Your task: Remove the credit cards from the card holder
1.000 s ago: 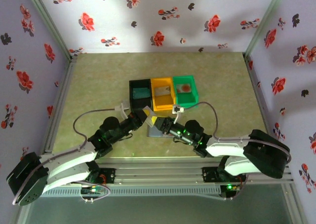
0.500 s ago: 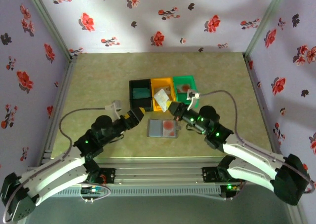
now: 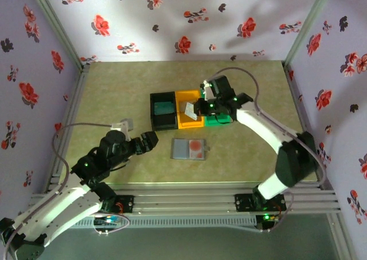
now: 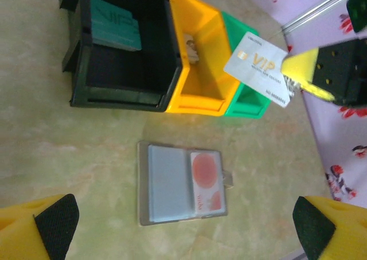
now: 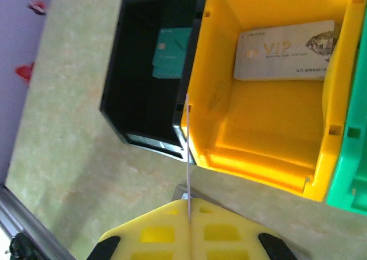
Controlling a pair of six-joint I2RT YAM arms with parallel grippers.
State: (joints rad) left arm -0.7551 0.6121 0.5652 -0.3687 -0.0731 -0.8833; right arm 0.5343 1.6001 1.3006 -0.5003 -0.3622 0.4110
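Card lifted clear, left arm backed off.
The left gripper (image 3: 150, 140), spread wide and empty, now sits lower left; the right gripper (image 3: 196, 109) pinches a grey card (image 4: 259, 68) above the orange bin (image 3: 182, 121); the card holder (image 3: 189, 149) lies mid-frame, one red-blotted card (image 4: 205, 180) still inside.

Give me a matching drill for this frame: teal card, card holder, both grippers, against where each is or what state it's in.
Things:
1. teal card
2. card holder
3. right gripper
4. left gripper

Place or state:
A. open, holding nothing
B. shut on a VIP card, held in the air
C. inside the black bin
D. lying flat on the table

Pairs: 1-C, 2-D, 3-B, 4-A
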